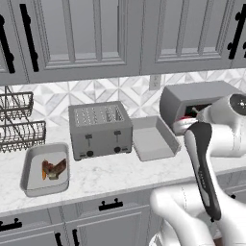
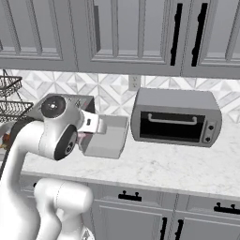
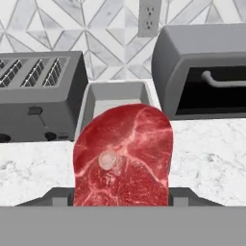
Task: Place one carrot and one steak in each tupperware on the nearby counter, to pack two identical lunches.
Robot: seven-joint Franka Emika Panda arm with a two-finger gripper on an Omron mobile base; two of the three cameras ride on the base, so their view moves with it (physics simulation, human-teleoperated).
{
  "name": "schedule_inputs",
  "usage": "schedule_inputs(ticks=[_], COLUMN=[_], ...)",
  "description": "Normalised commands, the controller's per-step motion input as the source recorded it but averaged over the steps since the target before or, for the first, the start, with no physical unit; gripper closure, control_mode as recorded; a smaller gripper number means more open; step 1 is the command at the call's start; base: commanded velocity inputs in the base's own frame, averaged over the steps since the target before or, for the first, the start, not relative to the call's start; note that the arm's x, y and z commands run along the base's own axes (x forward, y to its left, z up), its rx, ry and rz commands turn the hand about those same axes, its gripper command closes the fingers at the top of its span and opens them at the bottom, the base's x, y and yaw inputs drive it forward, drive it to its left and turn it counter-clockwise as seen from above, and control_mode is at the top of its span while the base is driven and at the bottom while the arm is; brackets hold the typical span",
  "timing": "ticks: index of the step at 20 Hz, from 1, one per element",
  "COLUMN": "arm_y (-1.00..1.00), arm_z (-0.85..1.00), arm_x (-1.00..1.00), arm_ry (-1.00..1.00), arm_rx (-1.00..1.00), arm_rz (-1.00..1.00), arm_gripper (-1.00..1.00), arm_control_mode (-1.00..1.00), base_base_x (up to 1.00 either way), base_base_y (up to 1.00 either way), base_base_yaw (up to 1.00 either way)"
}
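Grey panelled wall cabinets with black bar handles hang above a backsplash of pale diamond-patterned tiles, where a white wall outlet sits between a grey four-slot toaster and a grey toaster oven with a dark glass door. At the far left stand black wire baskets, two tiers as far as the cropped view allows, and below run grey base cabinets with the same black handles, all under even, flat light
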Motion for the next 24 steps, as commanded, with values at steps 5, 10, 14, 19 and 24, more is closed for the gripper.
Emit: schedule_inputs(ticks=[5,10,14,19,24], arm_y=[0.15,0.07,0.00,0.00,-0.06], arm_z=[-0.51,-0.42,-0.26,-0.21,-0.28], arm_x=[0.73,0.61,0.49,0.42,0.35], arm_ry=[0.00,0.01,0.08,0.11,0.05], arm_rx=[0.03,0.05,0.04,0.01,0.00], arm_rz=[0.01,0.00,0.00,-0.01,-0.03], arm_gripper=[1.00,1.00,1.00,1.00,1.00], arm_control_mode=[-1.00,-1.00,-1.00,-1.00,-1.00], base_base_x=[0.00,0.00,0.00,0.00,0.00], base_base_y=[0.00,0.00,0.00,0.00,0.00], base_base_yaw=[0.00,0.00,0.00,0.00,0.00])
